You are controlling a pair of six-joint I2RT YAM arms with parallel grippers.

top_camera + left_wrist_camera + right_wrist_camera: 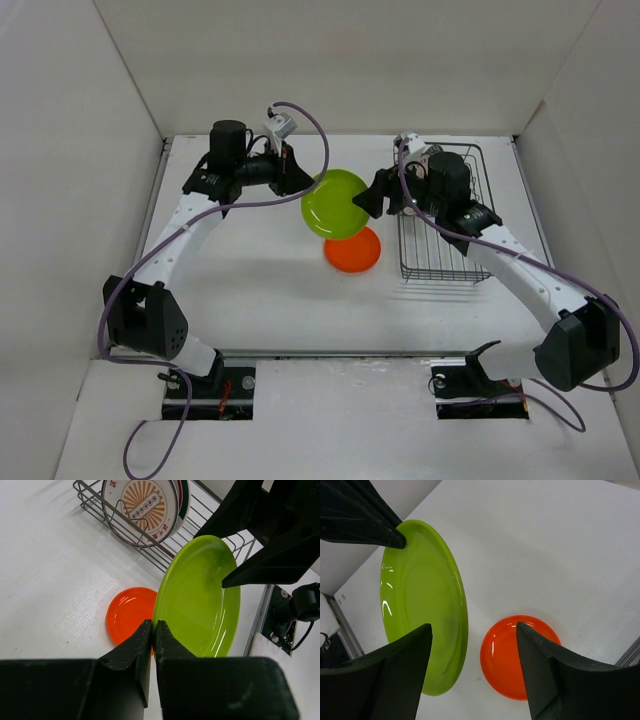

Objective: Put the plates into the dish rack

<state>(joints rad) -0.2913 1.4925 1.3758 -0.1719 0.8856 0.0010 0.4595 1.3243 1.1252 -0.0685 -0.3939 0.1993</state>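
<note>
The lime green plate hangs tilted on edge above the table. My left gripper is shut on its left rim. My right gripper is open, its two fingers straddling the opposite rim without pinching it. The orange plate lies flat on the table under the green one. The dish rack stands to the right. In it stand upright the small white plate with the orange pattern and, behind it, the plate with the green-and-red rim.
White walls close in the table on the left, back and right. The right arm reaches across the dish rack's left side. Both arm bases sit at the near edge.
</note>
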